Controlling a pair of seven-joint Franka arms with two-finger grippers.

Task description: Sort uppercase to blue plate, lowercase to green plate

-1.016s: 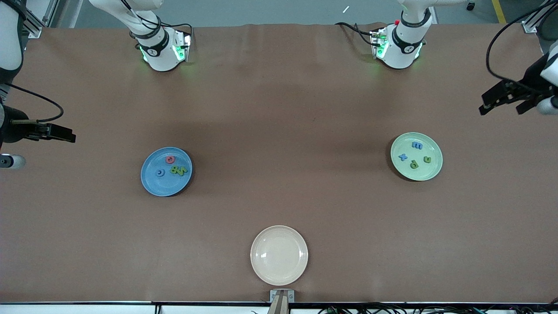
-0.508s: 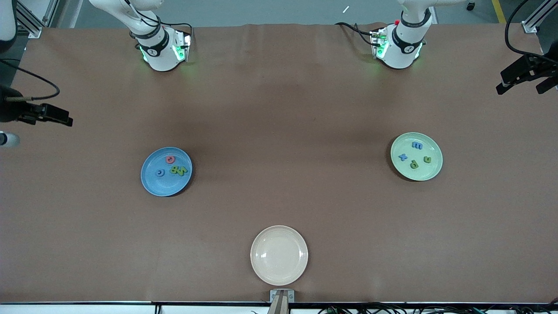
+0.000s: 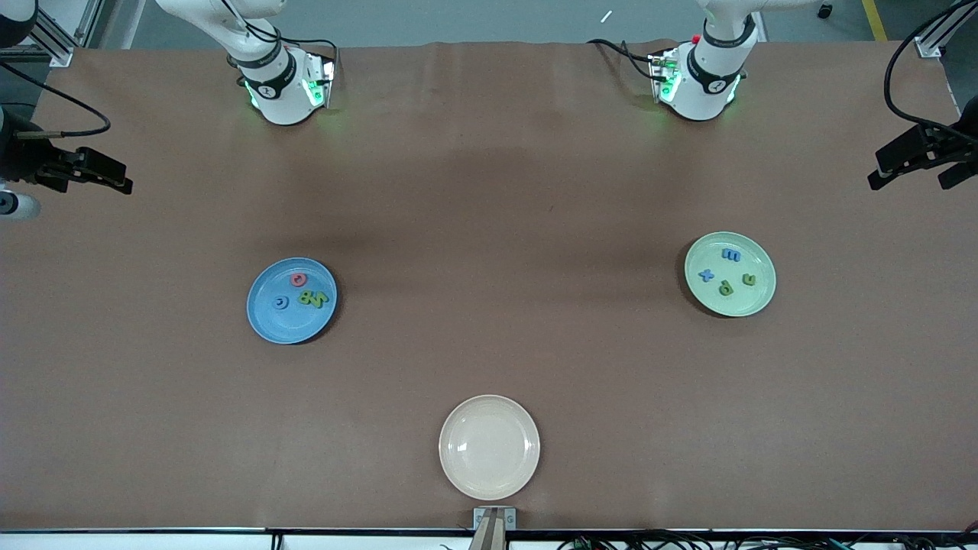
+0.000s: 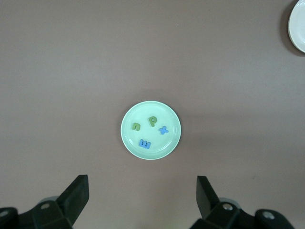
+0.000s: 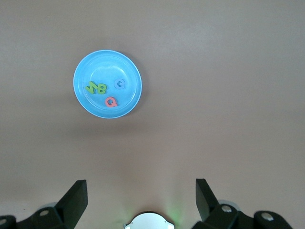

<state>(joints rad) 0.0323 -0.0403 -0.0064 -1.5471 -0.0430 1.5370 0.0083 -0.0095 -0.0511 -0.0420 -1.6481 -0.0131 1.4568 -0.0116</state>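
Uppercase (image 3: 303, 293) all in blue plate (image 3: 267, 325), lowercase (image 3: 727, 272) all in green plate (image 3: 756, 304); left gripper (image 4: 142, 200) and right gripper (image 5: 141, 202) parked high at table ends, fingers spread, empty, well apart from plates.

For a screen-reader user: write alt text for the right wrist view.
A blue plate on a brown table holds four foam letters: a red Q, a green B, a green N and a blue round letter. The right pincer hangs open and empty above the table.
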